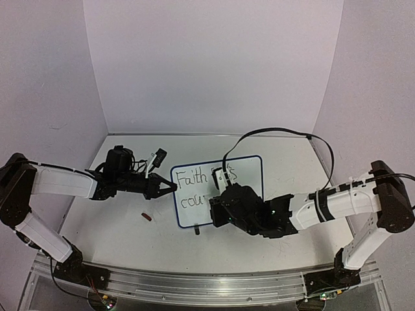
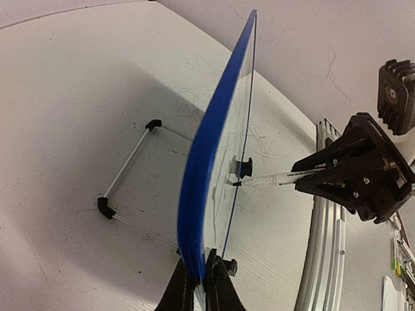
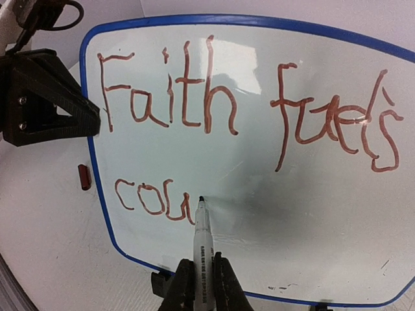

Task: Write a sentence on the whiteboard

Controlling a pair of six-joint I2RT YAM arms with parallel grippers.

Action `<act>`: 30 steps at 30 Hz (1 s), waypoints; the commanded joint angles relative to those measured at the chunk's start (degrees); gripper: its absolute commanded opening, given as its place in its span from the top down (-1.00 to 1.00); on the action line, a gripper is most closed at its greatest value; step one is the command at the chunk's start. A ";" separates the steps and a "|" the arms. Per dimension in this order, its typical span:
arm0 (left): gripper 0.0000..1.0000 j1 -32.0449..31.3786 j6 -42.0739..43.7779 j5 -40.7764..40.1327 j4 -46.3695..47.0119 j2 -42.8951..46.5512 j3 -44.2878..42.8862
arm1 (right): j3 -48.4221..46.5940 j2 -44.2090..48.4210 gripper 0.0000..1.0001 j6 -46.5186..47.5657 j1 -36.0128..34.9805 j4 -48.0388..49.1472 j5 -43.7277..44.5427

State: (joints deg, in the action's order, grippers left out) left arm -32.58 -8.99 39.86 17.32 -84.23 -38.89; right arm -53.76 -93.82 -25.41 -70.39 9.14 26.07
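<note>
Mid-frame in the top view, on table [image 1: 117, 240]: whiteboard [image 1: 249, 178] [image 2: 206, 162] [image 3: 292, 214], long axis left to right, face tilted toward the bottom of the frame. Edge-on in the left wrist view, blue rim running from bottom centre to top centre, wire stand [image 2: 126, 170] behind it at left.

Clamped at its left rim by left claw [image 1: 170, 188] [image 2: 202, 285] [image 3: 96, 122], jaws closed on the blue edge.

Right claw [image 1: 222, 191] [image 2: 305, 176] [image 3: 201, 285] just in front of the board's face, closed around marker [image 2: 272, 179] [image 3: 202, 236]. Marker tip pointing up-frame in the right wrist view, touching the board just after "cou".

Sentence [image 1: 194, 176] [image 3: 209, 97] in reddish-brown strokes: "Faith fuels" along the top, "cou" at lower left. Middle of the writing hidden behind the right claw in the top view. Upper right corner of the board cut off in the right wrist view.

Small red piece [image 1: 147, 216] [image 3: 83, 176] on the table just left of the board, kind unclear.
</note>
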 commanded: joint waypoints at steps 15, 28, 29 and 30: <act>1.00 0.23 2.40 -4.35 -3.00 -0.24 -1.25 | -0.12 -0.63 1.00 -3.91 0.05 -4.48 -1.13; 1.00 0.23 2.40 -4.43 -3.09 -0.12 -1.01 | -0.51 -1.47 1.00 -4.33 0.07 -4.48 -1.38; 1.00 0.23 2.37 -4.44 -3.08 -0.19 -1.06 | -0.68 -1.40 1.00 -4.26 0.05 -4.45 -0.87; 1.00 0.22 2.37 -4.40 -3.08 -0.23 -1.11 | -0.98 -1.37 1.00 -4.15 0.04 -4.42 -0.25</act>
State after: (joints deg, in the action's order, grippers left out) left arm -32.58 -8.97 39.86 16.96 -84.23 -39.00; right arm -53.74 -94.46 -29.02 -70.43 5.04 23.69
